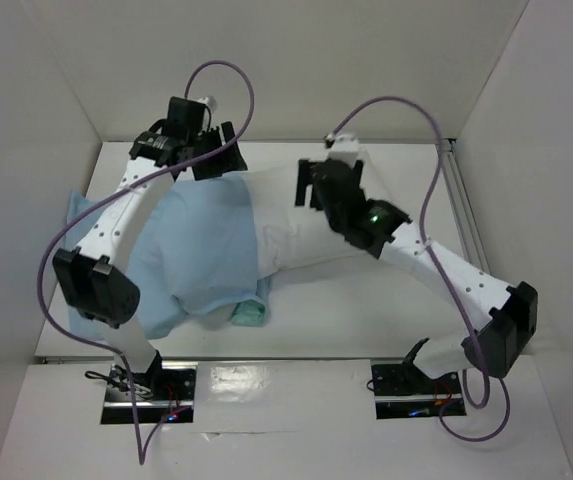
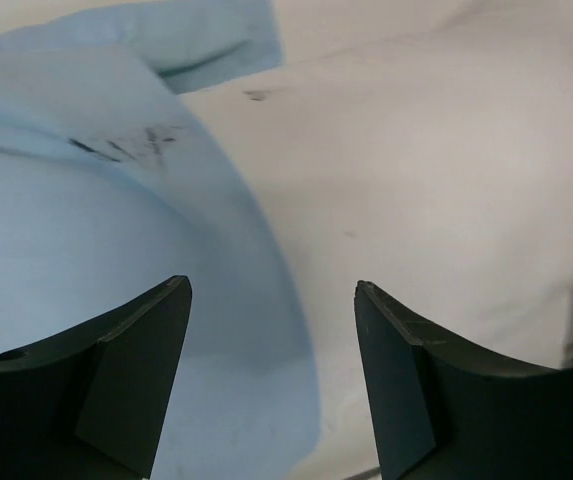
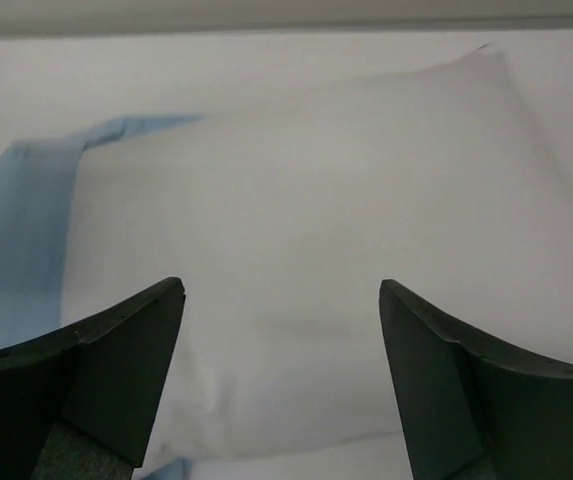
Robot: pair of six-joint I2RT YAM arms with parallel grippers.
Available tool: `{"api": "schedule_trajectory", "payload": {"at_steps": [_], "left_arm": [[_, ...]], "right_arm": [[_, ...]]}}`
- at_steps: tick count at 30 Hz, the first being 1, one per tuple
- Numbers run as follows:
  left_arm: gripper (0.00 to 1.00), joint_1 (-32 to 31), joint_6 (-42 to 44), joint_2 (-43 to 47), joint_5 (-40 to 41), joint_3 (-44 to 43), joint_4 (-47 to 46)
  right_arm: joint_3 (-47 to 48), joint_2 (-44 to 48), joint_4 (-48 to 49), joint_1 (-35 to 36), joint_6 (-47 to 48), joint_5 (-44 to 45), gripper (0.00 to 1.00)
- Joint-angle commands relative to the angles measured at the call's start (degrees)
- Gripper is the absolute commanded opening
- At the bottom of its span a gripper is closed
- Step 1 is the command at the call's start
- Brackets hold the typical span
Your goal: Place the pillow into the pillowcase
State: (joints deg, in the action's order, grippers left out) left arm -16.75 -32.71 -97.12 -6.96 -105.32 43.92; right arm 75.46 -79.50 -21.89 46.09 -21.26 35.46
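Left gripper (image 2: 271, 290) and right gripper (image 3: 281, 290) released, empty. Pillow (image 1: 306, 235) soft, light (half sleeved); pinch limp pillowcase (image 1: 201, 250) hem near tabletop's (image 1: 366, 320) far edge.

Free: near table (image 1: 386, 315) strip right of pillowcase (image 1: 201, 250). Blocked: centre, by pillow (image 1: 291, 245) and right arm (image 1: 446, 265). Walls (image 1: 316, 60) on 3 sides.

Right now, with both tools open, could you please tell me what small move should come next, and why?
Probably lower the left tool and close it on the pillowcase edge just below it. Both it and the right tool stand open, holding nothing, and the right part of the pillow lies outside the pillowcase.
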Motion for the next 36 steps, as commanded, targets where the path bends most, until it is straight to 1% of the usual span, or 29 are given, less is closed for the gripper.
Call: {"api": "schedule_trajectory", "payload": {"at_steps": [1, 2, 3, 4, 5, 6, 7, 8, 9, 10, 11, 13, 14, 16, 17, 20, 21, 22, 23, 24, 26, 28, 30, 31, 32, 33, 34, 35, 36], "left_arm": [[0.8, -0.7, 1.8, -5.8, 12.9, -8.5, 8.6], [0.8, -0.7, 1.8, -7.7, 15.6, -10.2, 9.7], [0.81, -0.7, 1.8, -11.3, 17.4, -13.7, 11.3], [0.81, -0.7, 2.8, -13.1, 17.4, -15.2, 11.3], [0.81, -0.7, 3.3, -14.6, 16.9, -17.5, 12.0], [0.81, -0.7, 3.4, -17.3, 16.9, -18.6, 12.0], [0.8, -0.7, 4.0, -18.5, 16.3, -19.6, 12.6], [0.77, -0.7, 4.0, -19.5, 16.3, -20.3, 12.6], [0.74, -0.7, 4.0, -20.4, 16.3, -21.1, 12.6], [0.71, -0.7, 4.0, -22.1, 16.3, -21.6, 13.5], [0.6, -0.7, 4.0, -22.8, 16.3, -21.6, 13.5], [0.42, -0.7, 4.5, -23.4, 14.1, -22.1, 13.5], [0.21, -0.7, 4.5, -23.4, 13.5, -22.1, 13.5], [0.05, -0.7, 4.5, -23.4, 12.1, -22.7, 13.5], [0.0, -0.7, 5.0, -22.7, 11.4, -22.7, 13.5], [0.0, -1.3, 6.5, -21.9, 8.1, -23.3, 12.9], [0.0, -1.3, 6.5, -20.4, 6.4, -23.3, 12.3], [0.0, -1.3, 7.2, -19.8, 5.5, -23.3, 12.3], [0.0, -1.8, 7.2, -19.2, 4.7, -22.7, 11.4], [0.0, -1.8, 7.7, -18.1, 3.7, -22.7, 10.8], [0.0, -2.8, 7.7, -17.0, 3.2, -22.7, 10.7], [0.0, -2.8, 7.7, -15.1, 1.9, -22.7, 10.1], [0.0, -2.8, 8.3, -14.6, 1.9, -22.7, 10.0], [0.0, -2.8, 8.3, -13.9, 4.1, -23.4, 11.1], [0.06, -3.4, 8.3, -13.9, 6.4, -23.4, 12.1], [0.31, -3.4, 8.3, -13.9, 8.6, -23.4, 13.1], [0.4, -3.4, 9.0, -13.9, 12.7, -22.1, 13.6], [0.5, -4.0, 9.0, -13.9, 14.8, -21.2, 14.3], [0.58, -4.0, 9.0, -13.9, 16.7, -20.3, 14.9]], "right_arm": [[7.2, -0.3, -7.4, -12.5, 3.9, -6.4, 0.85], [7.9, -0.9, -7.4, -15.6, 3.9, -9.5, 0.9], [8.6, -2.0, -8.0, -21.4, 3.9, -14.7, 0.92], [8.6, -2.5, -8.0, -24.2, 3.9, -17.2, 0.93], [8.6, -2.5, -8.0, -29.4, 3.9, -20.1, 0.98], [8.6, -3.5, -8.0, -32.0, 3.3, -23.0, 1.0], [8.0, -4.1, -8.0, -34.3, 2.8, -28.2, 1.0], [7.3, -4.8, -6.9, -36.6, 2.8, -31.1, 1.0], [6.5, -5.4, -6.4, -40.6, 1.7, -34.1, 1.0], [5.5, -7.0, -5.4, -42.4, 1.7, -39.9, 1.0], [5.5, -7.9, -5.4, -43.6, 1.7, -42.6, 1.0], [4.1, -10.9, -4.0, -44.3, 1.1, -45.8, 1.0], [4.1, -11.8, -4.0, -44.3, 1.1, -49.0, 1.0], [3.3, -14.3, -3.2, -42.8, 1.1, -50.8, 1.0], [2.6, -14.8, -2.6, -41.8, 1.1, -50.8, 1.0], [1.4, -15.9, -1.3, -38.4, 1.8, -51.4, 1.0], [0.8, -15.9, -0.6, -37.8, 1.8, -52.2, 0.94], [0.8, -15.9, 0.2, -37.1, 1.8, -53.3, 0.91], [0.0, -16.6, 0.8, -37.1, 1.8, -55.4, 0.84], [0.0, -16.6, 1.3, -36.6, 1.8, -55.4, 0.55], [-0.6, -15.0, 3.3, -36.6, 1.2, -56.2, 0.24], [-1.8, -12.0, 4.7, -36.1, 0.5, -55.1, 0.0], [-1.8, -10.6, 4.8, -36.1, 0.5, -52.8, 0.0], [-1.8, -10.6, 4.8, -36.1, 0.5, -52.8, 0.0], [-1.3, -10.6, 3.0, -36.1, 0.5, -52.8, 0.0], [-1.3, -10.6, 2.5, -36.1, 1.1, -52.3, 0.0], [-1.3, -10.6, 2.5, -36.1, 1.1, -52.3, 0.0], [-1.3, -10.1, 1.8, -36.1, 1.1, -52.2, 0.0], [-1.3, -10.1, 1.8, -36.1, 1.1, -52.2, 0.0]]}}
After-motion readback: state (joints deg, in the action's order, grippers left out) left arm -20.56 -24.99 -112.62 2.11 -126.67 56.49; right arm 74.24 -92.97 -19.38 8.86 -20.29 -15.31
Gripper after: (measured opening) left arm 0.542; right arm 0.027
